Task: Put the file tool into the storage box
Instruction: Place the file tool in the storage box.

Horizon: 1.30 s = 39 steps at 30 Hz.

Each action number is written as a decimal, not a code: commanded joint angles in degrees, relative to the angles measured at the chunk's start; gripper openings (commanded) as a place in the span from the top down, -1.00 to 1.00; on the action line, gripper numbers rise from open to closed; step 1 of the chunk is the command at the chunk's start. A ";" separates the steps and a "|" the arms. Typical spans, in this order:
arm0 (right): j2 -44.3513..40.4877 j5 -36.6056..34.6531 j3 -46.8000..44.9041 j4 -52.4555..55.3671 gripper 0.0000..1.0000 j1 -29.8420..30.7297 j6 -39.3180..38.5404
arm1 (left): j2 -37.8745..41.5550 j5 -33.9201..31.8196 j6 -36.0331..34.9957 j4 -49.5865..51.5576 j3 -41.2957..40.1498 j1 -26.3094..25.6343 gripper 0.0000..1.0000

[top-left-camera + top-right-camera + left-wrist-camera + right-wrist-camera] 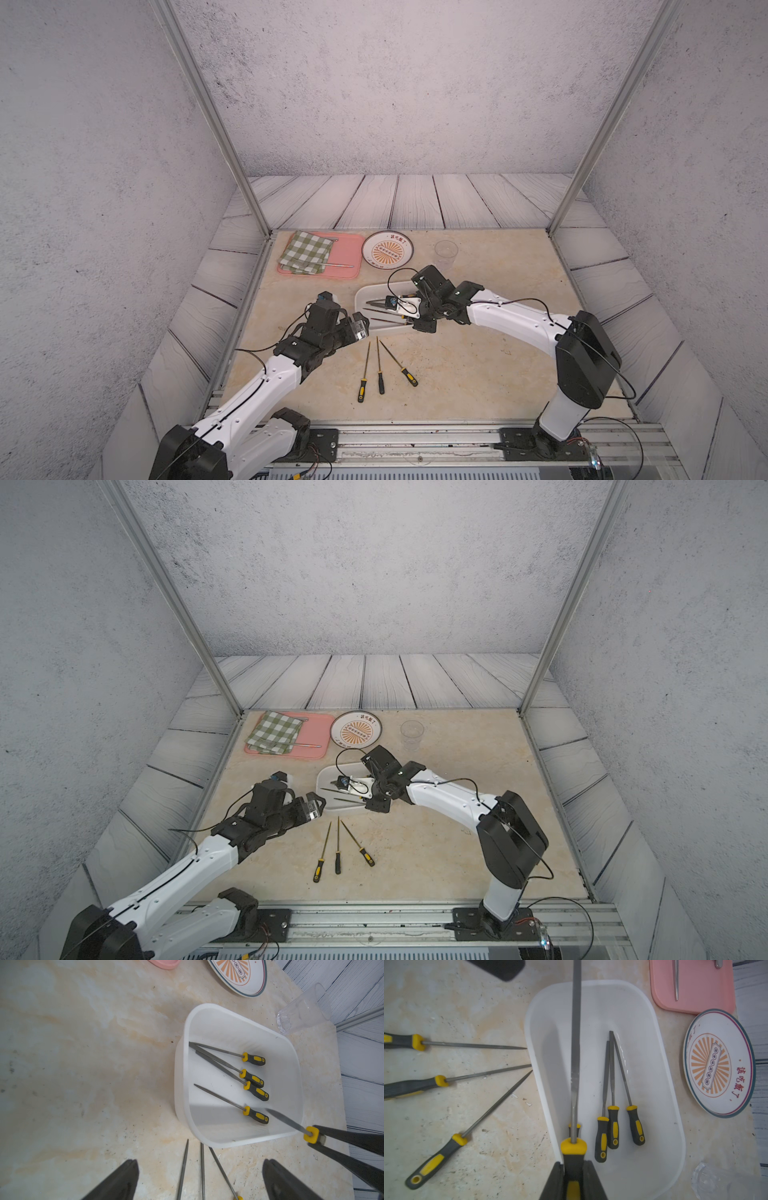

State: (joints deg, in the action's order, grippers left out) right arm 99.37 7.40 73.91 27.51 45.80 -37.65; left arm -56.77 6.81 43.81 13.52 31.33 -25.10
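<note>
Fourth boxed file mostly behind the held file; glass blurred, half out of frame.

I count eight files in all, each with a yellow-and-black handle. Four lie in the box, three lie on the table, at, and one held file is pinched in the right gripper. There is one white storage box, one pink tray, one checked cloth, two thin metal utensils on that tray, one round plate and one clear cup. There are two arms; the left gripper makes the second gripper.
</note>
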 commanded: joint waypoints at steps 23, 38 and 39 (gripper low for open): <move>10.02 -4.48 5.90 1.70 0.30 -1.09 -5.78 | -2.07 -0.11 -1.70 0.68 1.05 1.41 -0.97; -5.96 -0.12 3.15 -1.20 0.16 -0.99 20.78 | -1.89 1.01 -1.62 3.38 1.43 1.29 -0.97; -8.04 -0.06 0.88 -2.57 0.16 -0.99 24.31 | -1.81 1.06 -1.40 3.35 1.24 1.38 -0.97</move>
State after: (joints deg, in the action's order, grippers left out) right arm 96.16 5.78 77.87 26.15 44.77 -24.47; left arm -58.61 7.35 42.83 15.53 31.35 -24.12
